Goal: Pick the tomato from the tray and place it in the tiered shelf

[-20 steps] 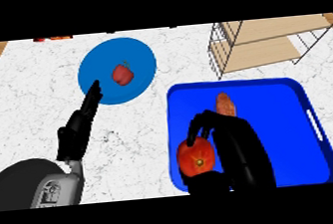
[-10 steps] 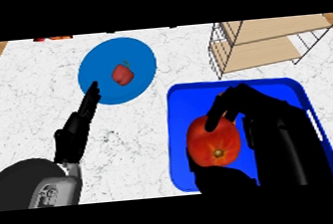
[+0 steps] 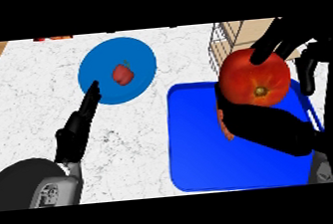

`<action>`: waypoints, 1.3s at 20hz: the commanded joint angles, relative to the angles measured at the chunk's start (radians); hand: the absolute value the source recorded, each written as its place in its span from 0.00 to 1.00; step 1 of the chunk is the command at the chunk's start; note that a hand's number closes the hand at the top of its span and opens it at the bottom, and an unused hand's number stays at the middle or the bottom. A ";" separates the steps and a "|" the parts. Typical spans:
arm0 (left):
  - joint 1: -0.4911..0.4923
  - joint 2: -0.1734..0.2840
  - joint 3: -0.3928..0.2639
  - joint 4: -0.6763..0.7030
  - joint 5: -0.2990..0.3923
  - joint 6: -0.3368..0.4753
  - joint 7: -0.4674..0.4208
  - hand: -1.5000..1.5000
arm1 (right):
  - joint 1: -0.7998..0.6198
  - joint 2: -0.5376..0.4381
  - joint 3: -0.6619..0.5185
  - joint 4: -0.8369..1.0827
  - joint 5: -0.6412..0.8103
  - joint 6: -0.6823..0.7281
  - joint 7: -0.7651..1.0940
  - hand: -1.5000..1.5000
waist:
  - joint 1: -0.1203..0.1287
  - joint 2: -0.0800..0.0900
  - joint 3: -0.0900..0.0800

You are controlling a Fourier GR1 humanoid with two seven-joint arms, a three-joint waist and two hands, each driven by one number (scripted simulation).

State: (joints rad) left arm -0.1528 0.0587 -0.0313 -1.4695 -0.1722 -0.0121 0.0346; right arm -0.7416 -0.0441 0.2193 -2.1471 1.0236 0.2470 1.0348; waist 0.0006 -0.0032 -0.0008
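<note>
Transport step: right hand point(image 3: 274, 124) curled round the tomato point(image 3: 256, 77), held above the tray point(image 3: 198, 146). Left hand point(image 3: 82, 121) rests open (fingers straight) beside the blue plate point(image 3: 106, 64). Next, presumably: carry tomato to tiered shelf point(image 3: 229, 33).

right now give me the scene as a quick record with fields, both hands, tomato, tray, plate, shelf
right hand: fingers curled round the tomato, raised over the tray
tomato: held in the right hand, off the tray, near the shelf's edge
tray: blue, on the counter at right; an orange-red item shows partly beside the hand, mostly hidden
plate: blue, round, upper left, with a small red item on it
left hand: open, fingers straight, tips at the plate's lower edge
tiered shelf: upper right, mostly hidden by the right hand
counter: white speckled
</note>
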 commanded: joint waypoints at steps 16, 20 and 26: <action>-0.015 -0.007 0.003 0.016 -0.001 -0.007 0.001 0.50 | -0.344 -0.193 -0.353 0.420 -0.033 -0.016 -0.153 1.00 | 0.007 0.004 0.000; 0.044 0.012 0.006 -0.022 0.012 -0.032 -0.019 0.50 | -0.233 -0.256 -0.323 0.380 -0.008 -0.018 -0.239 1.00 | 0.004 0.003 0.001; -0.014 0.014 0.020 -0.012 0.018 -0.033 0.007 0.50 | -0.287 -0.269 -0.327 0.593 0.027 -0.158 -0.341 1.00 | 0.008 0.004 0.001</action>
State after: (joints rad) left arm -0.1742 0.0637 -0.0137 -1.4591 -0.1621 -0.0309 0.0339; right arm -1.0418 -0.2968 -0.1060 -1.6376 1.0309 0.1605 0.7584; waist 0.0065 0.0010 -0.0005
